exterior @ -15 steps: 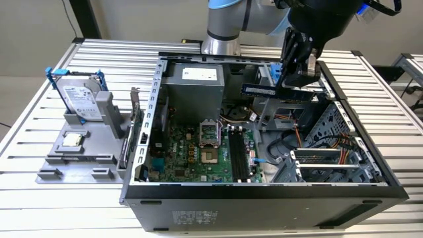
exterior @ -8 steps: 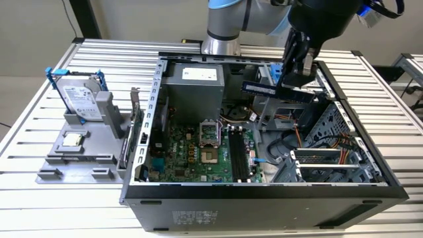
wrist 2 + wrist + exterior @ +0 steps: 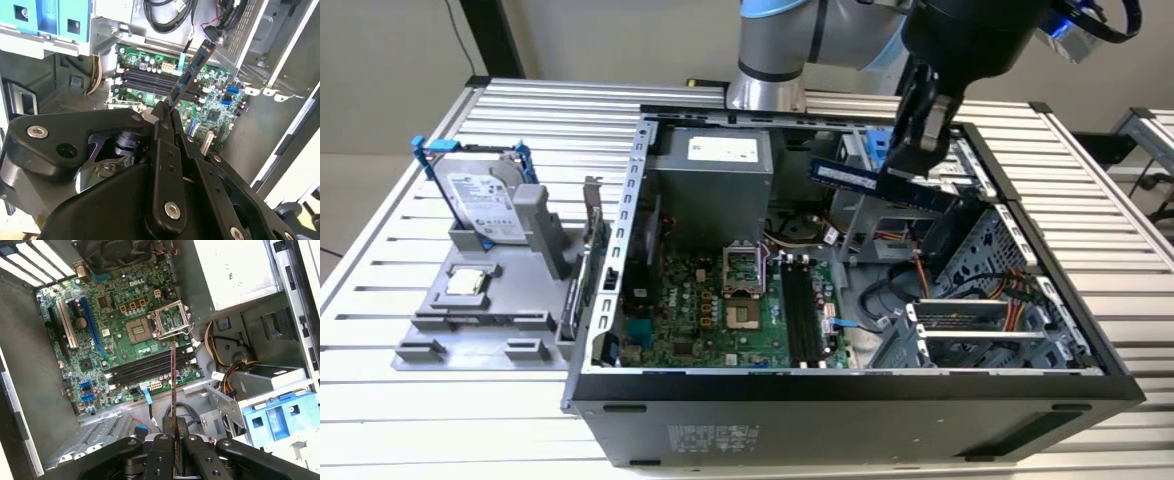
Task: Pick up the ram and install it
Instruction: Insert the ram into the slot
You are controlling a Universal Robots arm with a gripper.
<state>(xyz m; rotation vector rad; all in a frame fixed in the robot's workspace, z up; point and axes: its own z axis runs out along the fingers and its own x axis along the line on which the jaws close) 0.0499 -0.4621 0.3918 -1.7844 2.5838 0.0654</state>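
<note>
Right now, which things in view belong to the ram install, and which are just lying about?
Job: ram, clamped in the tool over the open case; black memory slots on the motherboard.
Lying about: hard drive in blue frame and processor chip, on the grey holder at the exterior view's left.

Ram (image 3: 854,176): blue board with black chips. Gripper (image 3: 162,107): matt black with silver screws. Motherboard (image 3: 115,335): green, carrying black memory slots (image 3: 145,367) and one blue and one white expansion slot. Drive (image 3: 483,200): silver in a blue frame. Case (image 3: 854,420): black front, grey interior. Table (image 3: 400,400): silver, ribbed in parallel slats.
</note>
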